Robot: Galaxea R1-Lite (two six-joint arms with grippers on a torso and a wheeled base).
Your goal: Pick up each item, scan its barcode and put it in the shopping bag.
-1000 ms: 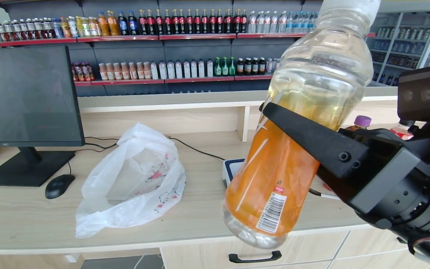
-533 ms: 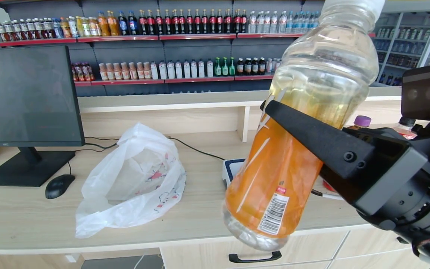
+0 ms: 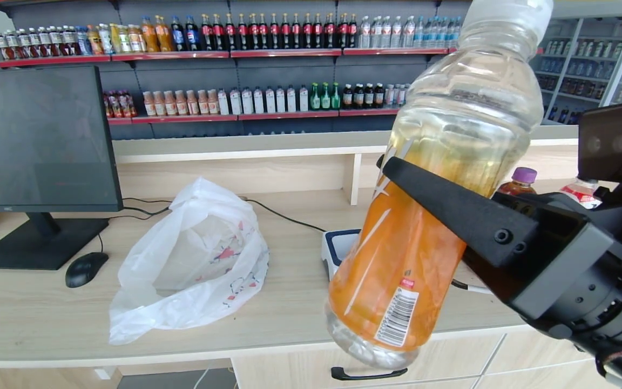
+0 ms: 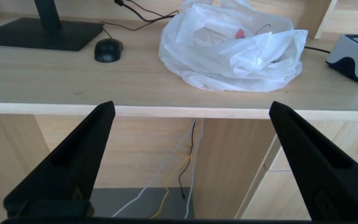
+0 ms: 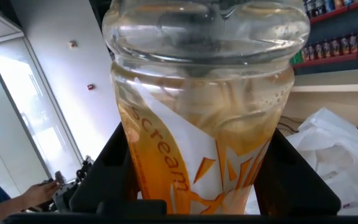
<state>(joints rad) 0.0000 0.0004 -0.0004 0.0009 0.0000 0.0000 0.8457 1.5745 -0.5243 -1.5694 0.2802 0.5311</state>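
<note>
The right gripper [image 3: 424,178] pinches the clear plastic bottle of orange drink [image 3: 397,259], tilted above the near right edge of the pale wooden counter [image 3: 289,308]. In 1 second it stayed nearly in place, partly hiding the white-and-blue scanner [image 3: 338,246]; scanning likely comes next. The left gripper [image 4: 191,109] hangs spread

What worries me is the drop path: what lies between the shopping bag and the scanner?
Bare counter, plus a black cable toward the back, per head view.

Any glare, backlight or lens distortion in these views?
Head view: shelves bend slightly toward the left edge; the barcode on the bottle is evenly lit. Right wrist view: bright window glares beside the bottle. Left wrist view: even light, shade under the counter.
</note>
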